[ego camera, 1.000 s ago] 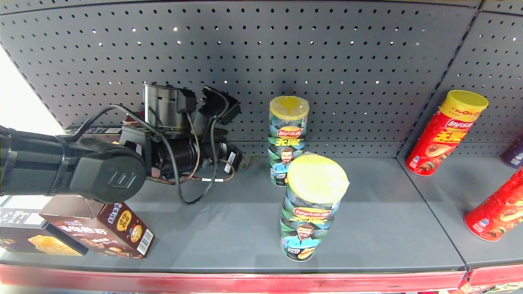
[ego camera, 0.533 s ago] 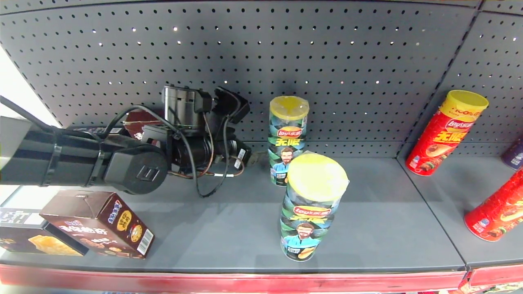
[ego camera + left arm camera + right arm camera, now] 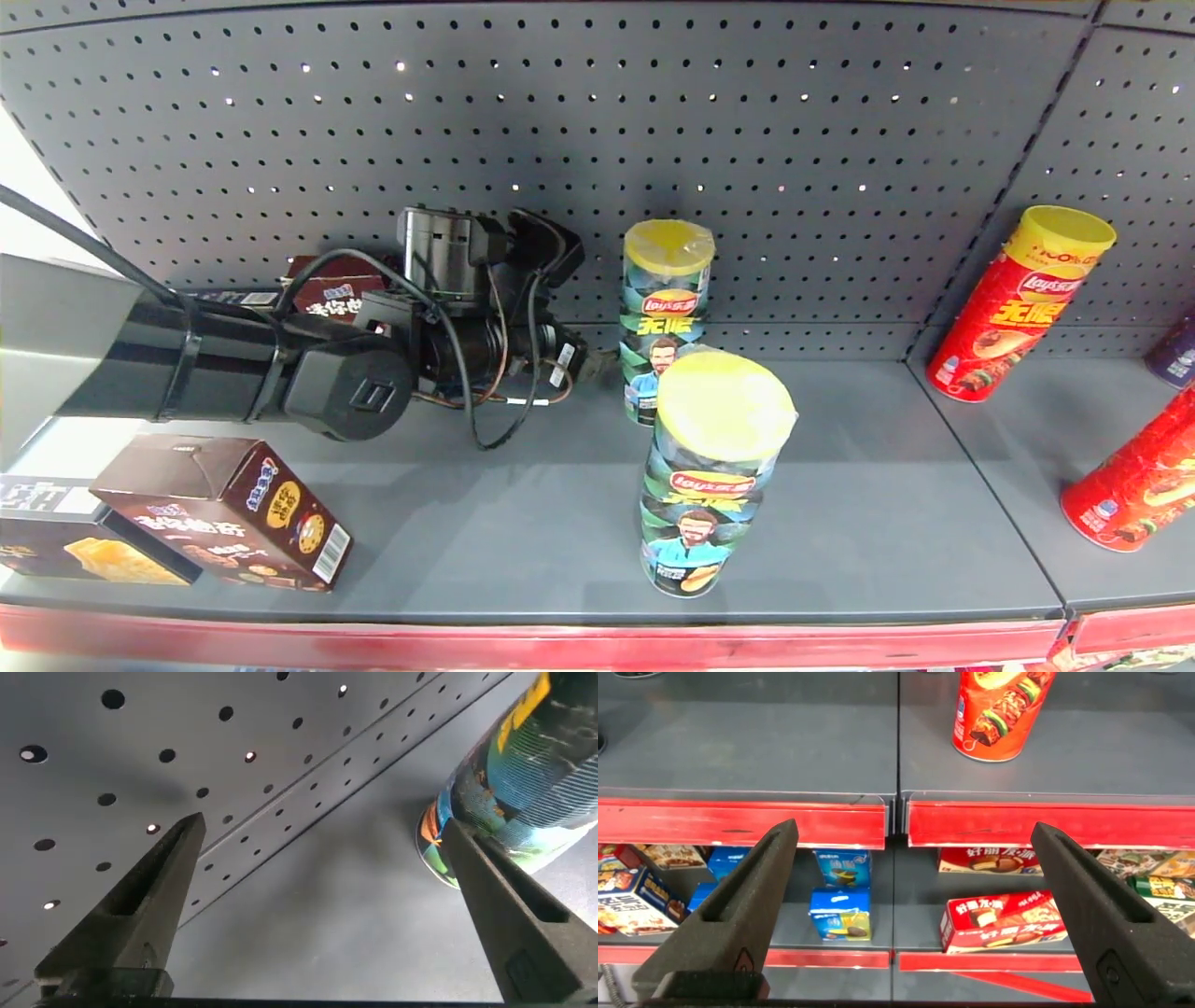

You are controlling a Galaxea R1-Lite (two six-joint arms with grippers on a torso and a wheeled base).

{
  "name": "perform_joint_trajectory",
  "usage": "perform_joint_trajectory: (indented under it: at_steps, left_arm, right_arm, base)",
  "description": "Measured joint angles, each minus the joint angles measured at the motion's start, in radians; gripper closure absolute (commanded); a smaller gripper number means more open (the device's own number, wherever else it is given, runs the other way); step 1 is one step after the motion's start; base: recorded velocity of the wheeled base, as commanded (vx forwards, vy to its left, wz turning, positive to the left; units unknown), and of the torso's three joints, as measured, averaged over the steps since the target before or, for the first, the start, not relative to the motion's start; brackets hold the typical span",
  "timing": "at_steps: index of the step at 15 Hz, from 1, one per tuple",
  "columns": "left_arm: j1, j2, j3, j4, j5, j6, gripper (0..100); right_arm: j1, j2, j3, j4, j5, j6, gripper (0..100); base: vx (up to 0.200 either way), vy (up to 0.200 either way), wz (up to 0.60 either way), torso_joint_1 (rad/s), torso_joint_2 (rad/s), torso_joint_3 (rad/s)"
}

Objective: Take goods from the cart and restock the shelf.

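Grey shelf (image 3: 887, 504): left end effector (image 3: 320, 826) wide open, empty, just beside rear chip can (image 3: 665, 308).

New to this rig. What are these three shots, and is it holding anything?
A wheeled two-armed robot restocking a store shelf. The wide shot is from its head camera: the left arm is over the shelf, by the rear green can; a front green can, brown boxes and red cans are also there. The other two shots are from wrist cameras, each looking out between its own fingers. The left end effector is open and empty beside the rear green can. The right end effector is open and empty, facing lower shelves.
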Motion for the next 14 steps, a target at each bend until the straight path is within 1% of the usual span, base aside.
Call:
perform_joint_trajectory:
  at_steps: [4,6,8,9,11,12,14]
  left_arm:
    - [0.017,-0.077,0.009,0.014,0.003,0.005,0]
    - [0.024,-0.142,0.038,0.016,0.013,0.009,0]
    - [0.029,-0.195,0.080,0.016,0.041,0.008,0]
    - [0.028,-0.213,0.096,0.009,0.054,0.004,0]
    - [0.023,-0.234,0.114,0.006,0.063,0.003,0]
    - [0.023,-0.242,0.119,0.004,0.066,0.004,0]
    - [0.022,-0.259,0.127,0.010,0.081,0.008,0]
  right_arm:
    - [-0.001,0.000,0.000,0.000,0.000,0.003,0]
    - [0.001,0.003,-0.008,0.008,0.013,-0.004,0]
    - [0.005,0.051,-0.112,0.016,0.031,0.005,0]
    - [0.011,0.113,-0.194,0.019,0.049,0.012,0]
    - [0.035,0.278,-0.348,0.026,0.120,-0.011,0]
    - [0.059,0.372,-0.416,0.028,0.159,-0.049,0]
    - [0.127,0.550,-0.492,0.012,0.197,-0.132,0]
  base:
    - [0.000,0.000,0.00,0.000,0.00,0.000]
    - [0.000,0.000,0.00,0.000,0.00,0.000]
    - [0.000,0.000,0.00,0.000,0.00,0.000]
    - [0.000,0.000,0.00,0.000,0.00,0.000]
    - [0.000,0.000,0.00,0.000,0.00,0.000]
    - [0.000,0.000,0.00,0.000,0.00,0.000]
    - [0.000,0.000,0.00,0.000,0.00,0.000]
